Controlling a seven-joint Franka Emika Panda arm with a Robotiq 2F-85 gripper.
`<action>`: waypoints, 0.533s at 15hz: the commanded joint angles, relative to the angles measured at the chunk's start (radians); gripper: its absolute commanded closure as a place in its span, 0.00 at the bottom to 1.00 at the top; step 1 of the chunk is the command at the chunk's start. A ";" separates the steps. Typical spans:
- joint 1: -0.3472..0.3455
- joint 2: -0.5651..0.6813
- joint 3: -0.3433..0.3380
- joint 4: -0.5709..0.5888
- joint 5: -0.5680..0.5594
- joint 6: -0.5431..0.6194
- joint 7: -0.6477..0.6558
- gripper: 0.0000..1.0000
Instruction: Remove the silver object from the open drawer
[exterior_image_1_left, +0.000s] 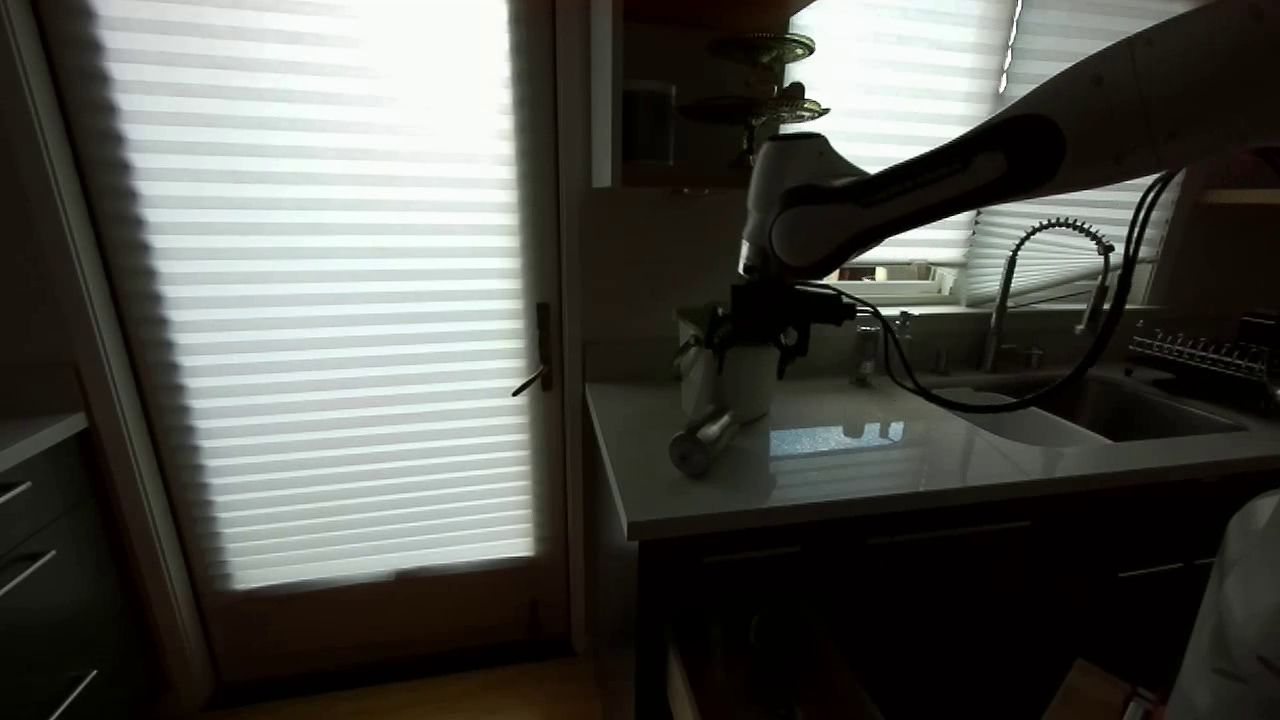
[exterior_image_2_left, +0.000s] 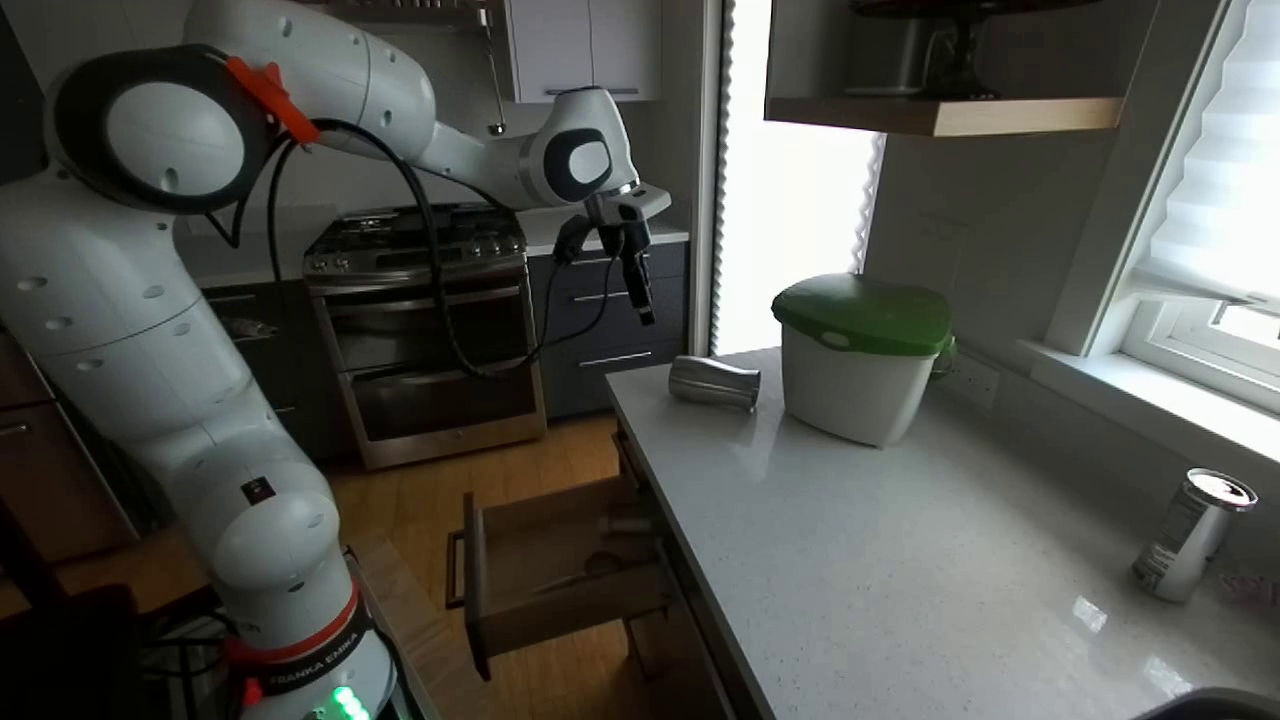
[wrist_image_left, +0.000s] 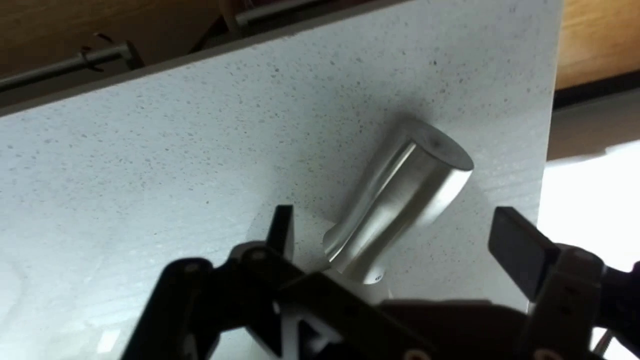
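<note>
A silver object (exterior_image_1_left: 703, 443), a smooth metal cylinder with a narrowed waist, lies on its side on the white countertop near the counter's end. It also shows in an exterior view (exterior_image_2_left: 713, 383) and in the wrist view (wrist_image_left: 400, 195). My gripper (wrist_image_left: 392, 225) is open and empty, with its fingers wide apart. It hangs above the silver object, not touching it, as an exterior view (exterior_image_2_left: 643, 305) shows. The open drawer (exterior_image_2_left: 475, 570) sticks out below the counter. A few dim items lie inside it, too dark to make out.
A white bin with a green lid (exterior_image_2_left: 865, 350) stands beside the silver object. A can (exterior_image_2_left: 1195, 535) stands tilted-looking further along the counter. A shelf (exterior_image_2_left: 1000, 115) juts out above. The sink (exterior_image_1_left: 1170, 415) and faucet (exterior_image_1_left: 1000, 300) are further along the counter.
</note>
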 joint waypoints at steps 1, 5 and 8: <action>-0.021 -0.148 0.023 -0.078 0.038 -0.145 -0.192 0.00; -0.028 -0.286 0.022 -0.153 0.044 -0.224 -0.421 0.00; -0.058 -0.266 0.047 -0.126 0.043 -0.210 -0.447 0.00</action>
